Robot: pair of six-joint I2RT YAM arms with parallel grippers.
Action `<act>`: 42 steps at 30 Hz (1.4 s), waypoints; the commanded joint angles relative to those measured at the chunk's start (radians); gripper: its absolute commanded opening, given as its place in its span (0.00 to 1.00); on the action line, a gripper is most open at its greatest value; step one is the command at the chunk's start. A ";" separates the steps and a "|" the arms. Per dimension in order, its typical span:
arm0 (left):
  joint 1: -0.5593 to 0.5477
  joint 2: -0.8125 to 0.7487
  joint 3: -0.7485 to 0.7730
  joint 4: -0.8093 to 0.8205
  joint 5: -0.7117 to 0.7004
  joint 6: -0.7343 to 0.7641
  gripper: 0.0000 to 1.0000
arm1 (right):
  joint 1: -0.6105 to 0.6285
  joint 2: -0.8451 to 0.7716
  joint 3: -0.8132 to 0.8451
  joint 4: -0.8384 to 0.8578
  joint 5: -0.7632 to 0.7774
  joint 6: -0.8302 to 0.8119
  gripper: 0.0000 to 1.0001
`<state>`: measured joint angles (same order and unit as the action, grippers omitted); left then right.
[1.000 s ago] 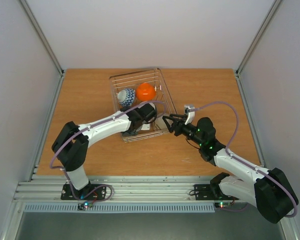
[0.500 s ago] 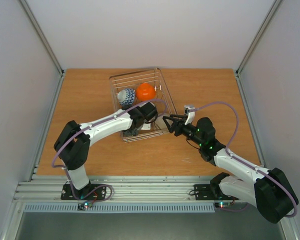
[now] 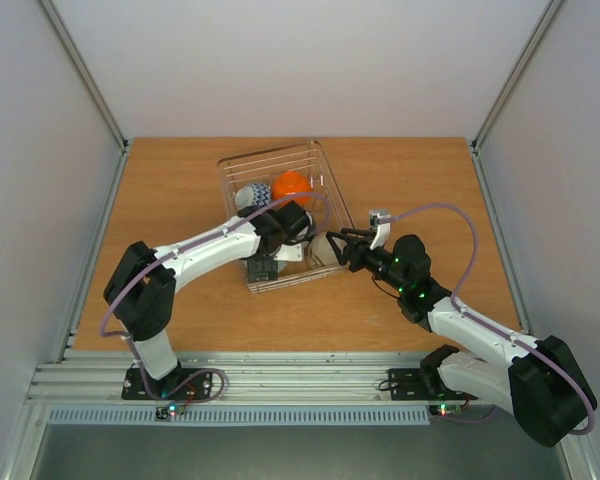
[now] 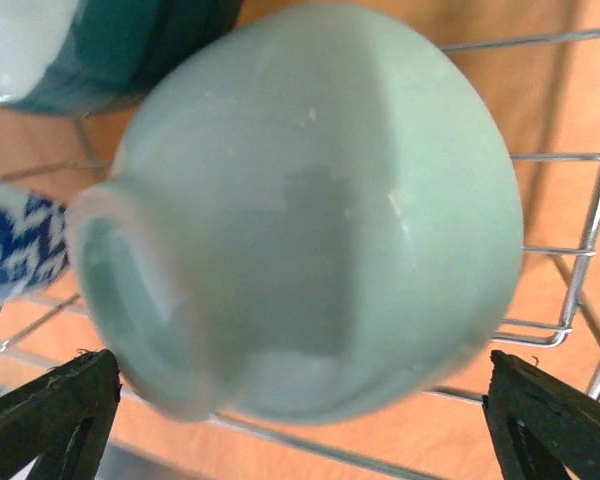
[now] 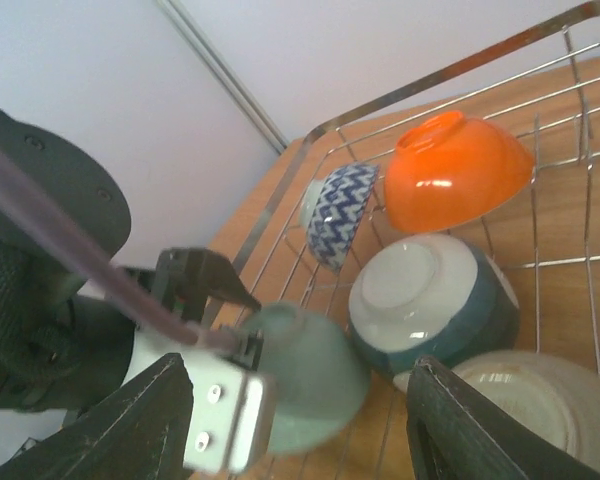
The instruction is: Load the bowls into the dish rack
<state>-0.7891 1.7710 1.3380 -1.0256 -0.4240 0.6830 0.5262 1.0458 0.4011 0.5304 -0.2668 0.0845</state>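
The dish rack (image 3: 266, 151) stands mid-table. It holds the orange bowl (image 3: 292, 183) and the blue-patterned bowl (image 3: 248, 195) at the far end. In the right wrist view the orange bowl (image 5: 455, 170), the blue-patterned bowl (image 5: 335, 210), the teal-banded bowl (image 5: 430, 290), the beige bowl (image 5: 525, 395) and the pale green bowl (image 5: 315, 375) all lie in the rack. My left gripper (image 3: 280, 240) is open just above the pale green bowl (image 4: 310, 210), which is blurred and tilted on its side. My right gripper (image 3: 333, 247) is open and empty at the rack's right side.
Rack wires (image 4: 570, 255) run under and to the right of the pale green bowl. The left arm (image 3: 205, 250) reaches across the rack's near left corner. The enclosure's walls and metal frame bound the table on three sides.
The left gripper has shifted slightly to the front and left over the rack, and the rack has been nudged a little. The pale green bowl is blurred, in motion. The right arm has not moved.
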 commanded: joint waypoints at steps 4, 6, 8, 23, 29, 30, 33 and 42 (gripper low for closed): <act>-0.056 0.099 -0.143 -0.223 0.296 0.043 0.99 | -0.005 -0.014 -0.015 0.012 0.017 -0.006 0.59; -0.056 0.099 -0.149 -0.222 0.303 0.042 0.99 | -0.005 -0.014 -0.015 0.012 0.018 -0.005 0.59; -0.056 0.097 -0.156 -0.215 0.306 0.043 0.99 | -0.005 -0.016 -0.015 0.012 0.019 -0.006 0.59; -0.049 0.026 -0.076 -0.156 0.396 0.007 0.99 | -0.006 -0.013 -0.013 0.006 0.014 -0.005 0.59; -0.045 0.019 -0.020 -0.184 0.412 -0.002 0.99 | -0.005 -0.005 -0.013 0.009 0.011 -0.003 0.59; -0.043 0.021 -0.016 -0.183 0.404 -0.002 0.99 | -0.005 -0.005 -0.013 0.011 0.011 -0.003 0.59; -0.035 0.024 -0.012 -0.176 0.373 -0.003 0.99 | -0.005 0.000 -0.013 0.014 0.009 -0.002 0.59; 0.018 -0.002 0.068 -0.197 0.406 -0.011 0.99 | -0.005 0.013 -0.012 0.020 0.000 0.000 0.59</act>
<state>-0.8009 1.8141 1.3334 -1.2457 -0.0422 0.6876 0.5243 1.0515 0.3965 0.5308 -0.2619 0.0849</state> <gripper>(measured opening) 0.994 0.589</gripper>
